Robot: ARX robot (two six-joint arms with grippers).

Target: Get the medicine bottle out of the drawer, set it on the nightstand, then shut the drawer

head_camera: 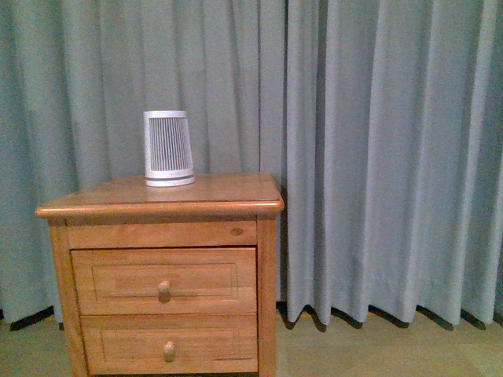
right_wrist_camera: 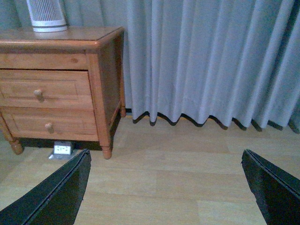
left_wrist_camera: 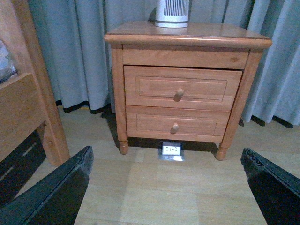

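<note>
– Left gripper (left_wrist_camera: pixel 166 154) and right gripper (right_wrist_camera: pixel 165 153): how do they stand?
– Both have their fingers spread wide and hold nothing. They are well apart from the furniture.

– And the medicine bottle?
– It isn't visible in any view. The drawer (head_camera: pixel 118 279) is shut flush, so I judge the bottle lies inside and nothing has begun.

– What could go wrong?
– Its knob (head_camera: pixel 163 290) is small and round, so an off-centre grip could slip off. A skewed pull might jam the drawer or drag the whole nightstand (head_camera: pixel 157 209) forward on its short feet. The lower drawer (head_camera: pixel 118 342) looks nearly identical, with its own knob directly below, so reaching too low would open the wrong one. Later, a bottle let go while tilted could topple and roll.

– Is anything in the way on top?
– A white ribbed appliance (head_camera: pixel 168 148) stands toward the back of the top. There is room in front of it, but a careless arm could knock it.

– And around the nightstand?
– A grey curtain (head_camera: pixel 377 157) hangs behind and to the right. A wooden bed frame (left_wrist_camera: pixel 33 103) stands beside the left arm and may crowd its swing. A white socket box (left_wrist_camera: pixel 171 150) sits on the floor under the cabinet.
</note>
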